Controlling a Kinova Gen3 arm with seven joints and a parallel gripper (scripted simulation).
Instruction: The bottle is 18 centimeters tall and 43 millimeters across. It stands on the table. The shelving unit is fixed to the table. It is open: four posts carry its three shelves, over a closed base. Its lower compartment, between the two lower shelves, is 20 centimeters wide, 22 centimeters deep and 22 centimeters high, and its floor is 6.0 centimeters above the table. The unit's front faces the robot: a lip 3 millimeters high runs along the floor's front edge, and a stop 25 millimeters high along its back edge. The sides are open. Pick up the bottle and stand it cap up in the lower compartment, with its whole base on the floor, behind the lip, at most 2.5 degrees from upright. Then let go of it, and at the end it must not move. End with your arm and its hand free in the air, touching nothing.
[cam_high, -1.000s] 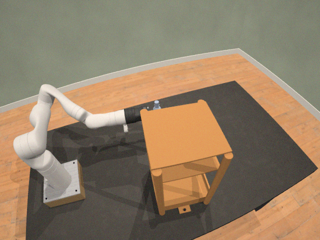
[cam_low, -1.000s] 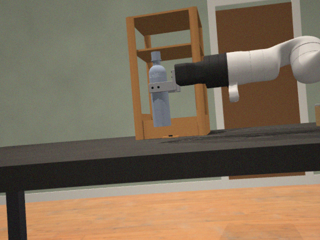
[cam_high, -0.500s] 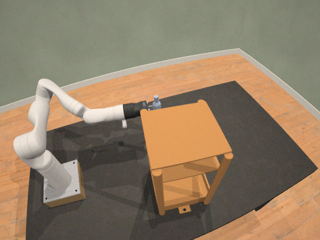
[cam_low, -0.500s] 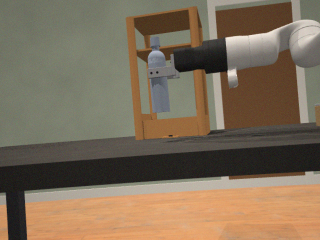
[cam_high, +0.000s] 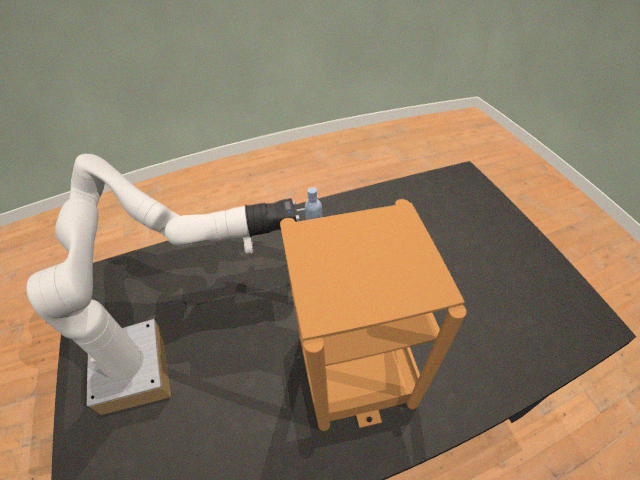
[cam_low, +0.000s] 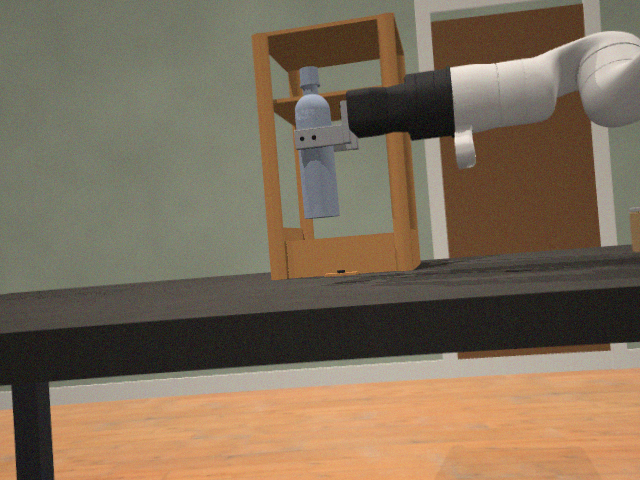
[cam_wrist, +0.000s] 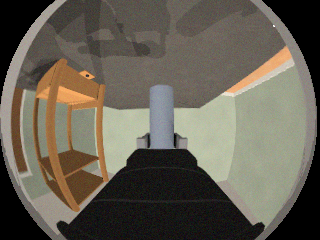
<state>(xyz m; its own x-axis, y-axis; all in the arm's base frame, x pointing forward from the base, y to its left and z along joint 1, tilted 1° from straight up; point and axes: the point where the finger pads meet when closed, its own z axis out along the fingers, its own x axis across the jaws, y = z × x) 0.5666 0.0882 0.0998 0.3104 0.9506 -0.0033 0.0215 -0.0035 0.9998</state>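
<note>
The blue-grey bottle (cam_high: 313, 206) (cam_low: 320, 180) (cam_wrist: 161, 115) is in the air, cap up, its base clear of the table. In the exterior view it looks about parallel to the posts. My gripper (cam_low: 313, 137) (cam_wrist: 161, 138) is shut on the bottle below its shoulder, reaching in level from the robot's side. The orange shelving unit (cam_high: 361, 268) (cam_low: 398, 180) (cam_wrist: 51, 125) stands beside the bottle, which is outside it, on the far side in the top view. The lower compartment's floor (cam_high: 356, 379) shows no object in its visible part; the lip cannot be made out.
The unit's posts and top shelf stand close to the gripper in the top view. A small fixing tab (cam_high: 368, 419) (cam_low: 341, 272) (cam_wrist: 87, 75) sticks out at the unit's base. The dark table (cam_high: 516, 310) (cam_low: 155, 330) carries the robot's base plate at the left in the top view.
</note>
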